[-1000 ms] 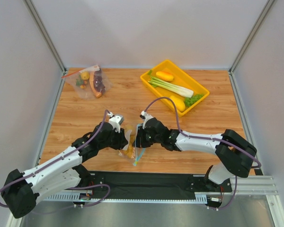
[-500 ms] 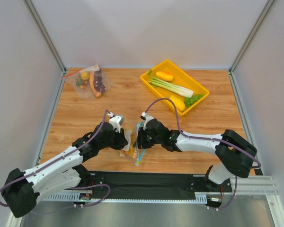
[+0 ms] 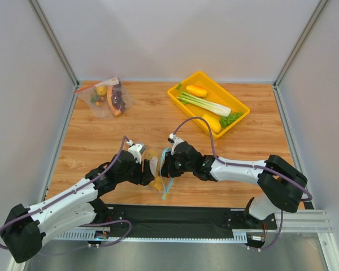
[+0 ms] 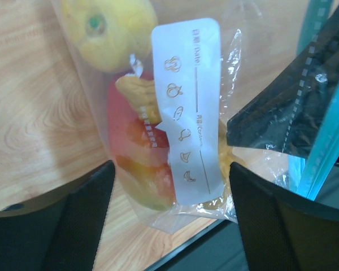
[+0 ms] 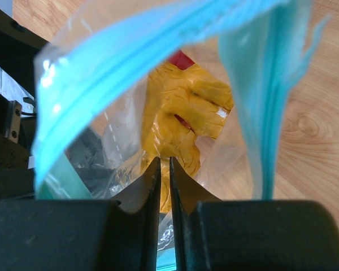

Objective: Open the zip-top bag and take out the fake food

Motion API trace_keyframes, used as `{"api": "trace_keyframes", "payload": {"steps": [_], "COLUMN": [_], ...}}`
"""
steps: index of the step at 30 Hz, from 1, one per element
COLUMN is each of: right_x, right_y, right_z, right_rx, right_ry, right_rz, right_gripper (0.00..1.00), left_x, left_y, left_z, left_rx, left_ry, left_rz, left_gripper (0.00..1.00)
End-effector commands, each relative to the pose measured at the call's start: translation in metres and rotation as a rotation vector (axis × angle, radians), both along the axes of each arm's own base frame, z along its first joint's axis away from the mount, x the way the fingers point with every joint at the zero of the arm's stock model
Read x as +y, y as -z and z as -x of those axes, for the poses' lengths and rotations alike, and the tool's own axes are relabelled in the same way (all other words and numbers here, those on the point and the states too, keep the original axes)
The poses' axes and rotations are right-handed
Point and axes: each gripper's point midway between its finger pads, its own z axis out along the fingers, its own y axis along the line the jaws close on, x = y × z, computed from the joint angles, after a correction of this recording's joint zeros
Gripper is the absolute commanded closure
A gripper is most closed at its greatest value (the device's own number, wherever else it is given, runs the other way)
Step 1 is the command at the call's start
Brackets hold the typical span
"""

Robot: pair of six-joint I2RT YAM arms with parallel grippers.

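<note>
The zip-top bag (image 3: 157,173) lies between my two grippers near the table's front edge, and its light-blue strip (image 3: 168,182) hangs toward the front. In the left wrist view the bag (image 4: 192,101) holds a round yellow piece (image 4: 104,28), a lumpy orange piece (image 4: 140,96) and a red-orange fruit (image 4: 137,152). My left gripper (image 4: 166,226) is open and straddles the bag's bottom end. My right gripper (image 5: 164,169) is shut on the bag's mouth edge. The mouth gapes, and the lumpy orange piece (image 5: 186,118) shows inside. A leafy green (image 3: 231,118) lies in the tray.
A yellow tray (image 3: 183,104) at the back right holds a long leek (image 3: 206,103), an orange piece and a yellow piece. A second clear bag (image 3: 104,100) with a red-orange strip lies at the back left. A black mat (image 3: 175,217) runs along the front edge.
My left gripper has moved nearer and lower along the bag, and its jaws now straddle the bag's bottom end. My right gripper has stayed on the mouth.
</note>
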Motion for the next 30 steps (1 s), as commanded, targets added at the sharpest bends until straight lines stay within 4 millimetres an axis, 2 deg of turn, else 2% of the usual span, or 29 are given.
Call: {"api": "trace_keyframes", "payload": {"steps": [1, 3, 4, 9, 11, 12, 14, 16, 17, 18, 19, 23, 25, 30], "right_x": [0.004, 0.004, 0.004, 0.005, 0.008, 0.008, 0.006, 0.001, -0.005, -0.008, -0.011, -0.022, -0.022, -0.017], "right_y": [-0.019, -0.019, -0.018, -0.015, -0.015, -0.014, -0.014, -0.013, -0.009, -0.013, -0.013, -0.012, -0.01, 0.006], "right_z": [-0.007, -0.007, -0.006, -0.005, -0.003, -0.002, -0.002, -0.003, -0.001, -0.001, -0.003, -0.002, 0.0, 0.0], "right_rx": [-0.039, -0.04, -0.037, -0.025, -0.017, -0.013, -0.011, -0.012, -0.007, -0.016, -0.029, -0.059, -0.069, -0.052], "right_ry": [0.014, 0.014, 0.012, 0.011, -0.002, -0.006, 0.0, 0.017, 0.024, 0.034, 0.05, 0.073, 0.071, 0.064], "right_rz": [-0.053, -0.054, -0.054, -0.06, -0.065, -0.062, -0.057, -0.038, -0.018, -0.018, -0.008, 0.059, 0.081, 0.131], "right_gripper": [0.88, 0.88, 0.88, 0.88, 0.87, 0.87, 0.84, 0.76, 0.65, 0.59, 0.49, 0.3, 0.27, 0.25], "left_x": [-0.009, -0.012, -0.013, -0.016, -0.016, -0.017, -0.017, -0.017, -0.017, -0.017, -0.018, -0.023, -0.026, -0.037], "left_y": [-0.004, -0.004, -0.004, -0.001, -0.001, -0.001, -0.002, -0.004, -0.005, -0.004, -0.005, -0.008, -0.008, -0.012], "left_z": [0.002, 0.002, 0.003, 0.004, 0.005, 0.005, 0.005, 0.004, 0.004, 0.005, 0.005, 0.007, 0.007, 0.009], "left_rx": [-0.002, -0.004, -0.001, 0.008, 0.013, 0.015, 0.011, 0.006, 0.003, 0.004, 0.004, 0.005, 0.003, -0.008], "left_ry": [0.017, 0.024, 0.029, 0.034, 0.038, 0.039, 0.038, 0.035, 0.035, 0.035, 0.04, 0.062, 0.074, 0.12], "left_rz": [0.057, 0.078, 0.085, 0.096, 0.097, 0.098, 0.103, 0.11, 0.112, 0.111, 0.117, 0.139, 0.152, 0.21], "left_gripper": [0.36, 0.43, 0.5, 0.72, 0.82, 0.92, 1.0, 1.0, 1.0, 1.0, 1.0, 1.0, 1.0, 1.0]}}
